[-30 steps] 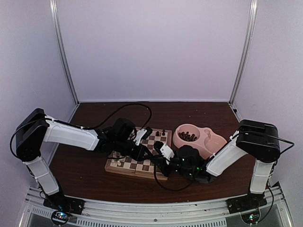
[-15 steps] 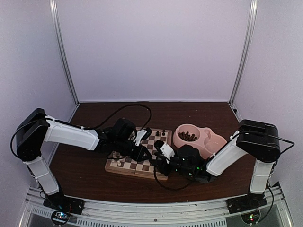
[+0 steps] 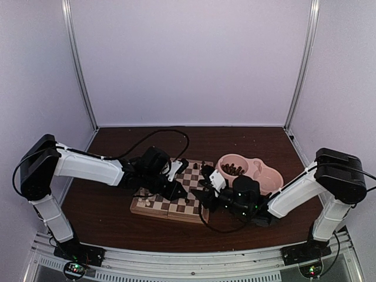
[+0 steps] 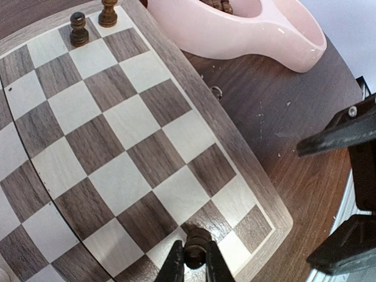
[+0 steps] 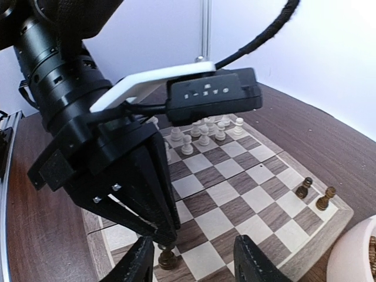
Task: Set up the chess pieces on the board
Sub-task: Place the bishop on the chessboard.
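The board [image 4: 120,120] lies in the middle of the table; it also shows in the top view [image 3: 154,208]. My left gripper [image 4: 195,261] is shut on a dark brown chess piece [image 4: 197,242] and holds it upright on a square near the board's near right corner. The same piece [image 5: 167,257] shows in the right wrist view under the left gripper's fingers [image 5: 158,194]. My right gripper [image 5: 197,264] is open and empty, just off the board's right edge, facing the left gripper. Two dark pieces [image 4: 91,20] stand at the far right corner. Several cream pieces [image 5: 202,135] stand along the left side.
A pink double bowl [image 3: 251,174] stands right of the board, with more dark pieces [image 3: 233,170] in its left cup. Its rim [image 4: 252,32] is close to the board's far right corner. A black cable [image 3: 158,136] loops behind the left arm.
My right arm has drawn back to the right, away from the board's near edge. My left gripper has stayed over the board's near right corner with the dark piece.
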You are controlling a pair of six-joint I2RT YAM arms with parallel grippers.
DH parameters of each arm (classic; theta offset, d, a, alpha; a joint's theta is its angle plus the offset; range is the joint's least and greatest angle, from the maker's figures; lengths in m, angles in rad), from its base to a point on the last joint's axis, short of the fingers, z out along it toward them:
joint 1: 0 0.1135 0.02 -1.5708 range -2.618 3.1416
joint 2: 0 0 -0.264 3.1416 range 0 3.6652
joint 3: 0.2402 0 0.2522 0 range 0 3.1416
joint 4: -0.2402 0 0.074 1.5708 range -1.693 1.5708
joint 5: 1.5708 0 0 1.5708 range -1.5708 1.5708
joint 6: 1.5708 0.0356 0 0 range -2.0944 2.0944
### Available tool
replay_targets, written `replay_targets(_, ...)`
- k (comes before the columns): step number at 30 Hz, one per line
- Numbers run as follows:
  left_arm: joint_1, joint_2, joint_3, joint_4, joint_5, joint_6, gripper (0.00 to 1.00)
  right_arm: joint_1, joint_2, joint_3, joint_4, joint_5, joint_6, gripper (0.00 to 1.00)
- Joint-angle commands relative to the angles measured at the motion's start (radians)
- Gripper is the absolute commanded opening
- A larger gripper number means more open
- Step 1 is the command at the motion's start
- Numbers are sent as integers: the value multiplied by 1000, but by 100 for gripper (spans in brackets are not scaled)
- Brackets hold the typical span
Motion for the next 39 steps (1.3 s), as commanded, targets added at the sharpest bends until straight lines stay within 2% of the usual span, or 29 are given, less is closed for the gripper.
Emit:
replay_targets(1,-27,4,36,-30,-67,36,12,-4,-65,-7,-60,116,3,49)
replay_targets(7,-94,2,74,-92,-213,93,13,-17,-108,42,-248,244,65,50)
replay_targets(11,-116,6,87,-108,-243,115,15,-34,-134,47,-319,315,118,51)
replay_targets(13,-124,11,96,-118,-284,122,21,-47,-149,50,-350,318,151,52)
replay_targets(18,-130,24,111,-132,-283,125,39,-62,-172,68,-426,324,188,52)
replay_targets(22,-133,10,111,-131,-267,124,45,-64,-193,107,-552,356,228,55)
replay_targets(24,-132,-15,98,-122,-259,123,47,-64,-206,142,-648,350,230,66)
replay_targets(26,-132,-56,69,-94,-258,123,47,-63,-233,133,-657,309,208,83)
replay_targets(29,-131,-144,-11,-23,-306,115,48,-64,-294,85,-605,250,189,95)
replay_targets(30,-131,-175,-41,2,-334,114,48,-64,-312,84,-613,238,177,96)
replay_targets(31,-131,-206,-67,24,-365,111,49,-64,-327,89,-634,217,168,90)
replay_targets(33,-132,-258,-113,56,-431,101,53,-63,-348,94,-643,118,132,62)
replay_targets(34,-130,-276,-128,73,-467,95,54,-62,-349,102,-647,63,124,56)
replay_targets(39,-124,-328,-151,70,-590,84,56,-46,-263,211,-758,-61,97,51)
